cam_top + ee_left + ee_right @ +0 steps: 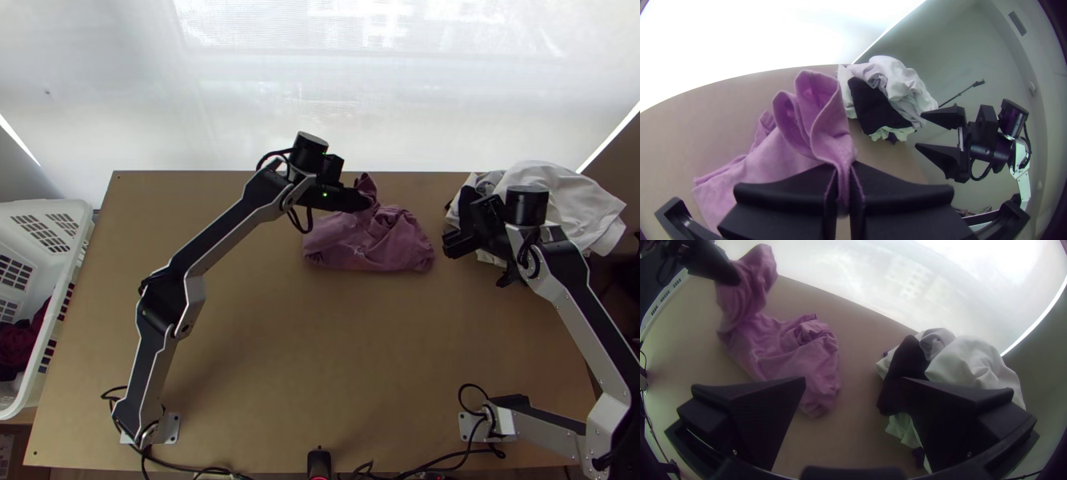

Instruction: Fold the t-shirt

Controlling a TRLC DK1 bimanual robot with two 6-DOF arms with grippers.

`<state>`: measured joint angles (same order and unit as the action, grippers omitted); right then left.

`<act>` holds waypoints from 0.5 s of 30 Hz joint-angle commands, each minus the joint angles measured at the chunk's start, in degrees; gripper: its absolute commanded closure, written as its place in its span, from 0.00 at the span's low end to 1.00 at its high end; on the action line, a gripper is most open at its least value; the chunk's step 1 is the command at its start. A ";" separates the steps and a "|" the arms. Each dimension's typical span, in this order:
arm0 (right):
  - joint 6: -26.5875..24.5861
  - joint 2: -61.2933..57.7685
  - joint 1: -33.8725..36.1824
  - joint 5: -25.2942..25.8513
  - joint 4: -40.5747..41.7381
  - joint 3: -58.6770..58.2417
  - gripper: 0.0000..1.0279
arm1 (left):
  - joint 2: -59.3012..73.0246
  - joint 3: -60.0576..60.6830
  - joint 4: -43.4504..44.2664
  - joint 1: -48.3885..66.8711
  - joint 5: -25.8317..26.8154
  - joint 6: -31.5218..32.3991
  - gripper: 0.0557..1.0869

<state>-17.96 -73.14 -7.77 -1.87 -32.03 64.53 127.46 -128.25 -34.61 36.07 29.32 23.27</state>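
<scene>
The purple t-shirt [352, 248] lies bunched and creased on the tabletop [320, 344], toward its far edge, one part raised. The left tool [365, 203] pinches that raised part; the right tool [450, 240] gapes wide near the white garments [556, 188].

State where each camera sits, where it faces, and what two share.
Top view: high over the table's near edge, looking steeply down; left arm and right arm show.
Left wrist view: on that wrist, facing the shirt past the left gripper; right gripper beyond.
Right wrist view: on that wrist, facing the table past its open fingers.
Shared by both wrist views: shirt, clothes pile.
</scene>
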 commanded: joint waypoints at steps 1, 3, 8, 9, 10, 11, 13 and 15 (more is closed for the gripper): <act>0.03 3.89 1.62 0.20 -1.45 -4.15 0.04 | 5.78 -1.66 9.47 4.00 -1.02 3.01 0.97; 0.11 4.06 1.71 0.20 -1.63 -4.42 0.04 | 7.10 -1.66 11.41 4.97 -1.28 3.63 0.97; 0.20 3.97 1.88 0.20 -1.89 -5.03 0.04 | 11.14 -2.62 15.45 6.73 -2.25 5.56 0.97; 0.20 3.89 1.88 0.20 -1.89 -5.21 0.04 | 12.11 -2.89 16.24 7.08 -2.43 5.91 0.97; 0.20 3.80 1.97 0.20 -1.89 -5.29 0.04 | 12.99 -3.15 16.77 7.34 -2.60 6.18 0.97; 0.20 3.80 1.88 0.20 -1.89 -5.38 0.04 | 13.96 -3.41 17.30 7.61 -2.87 6.53 0.97; 0.20 3.53 1.97 0.20 -1.89 -5.56 0.04 | 15.45 -3.94 18.00 8.05 -3.83 6.62 0.97; 0.29 3.27 1.97 0.20 -1.89 -5.82 0.04 | 16.68 -4.03 18.88 8.31 -4.10 6.79 0.90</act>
<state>-17.78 -69.65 -6.02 -1.54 -33.78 59.68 139.26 -131.09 -19.40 42.68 26.61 28.77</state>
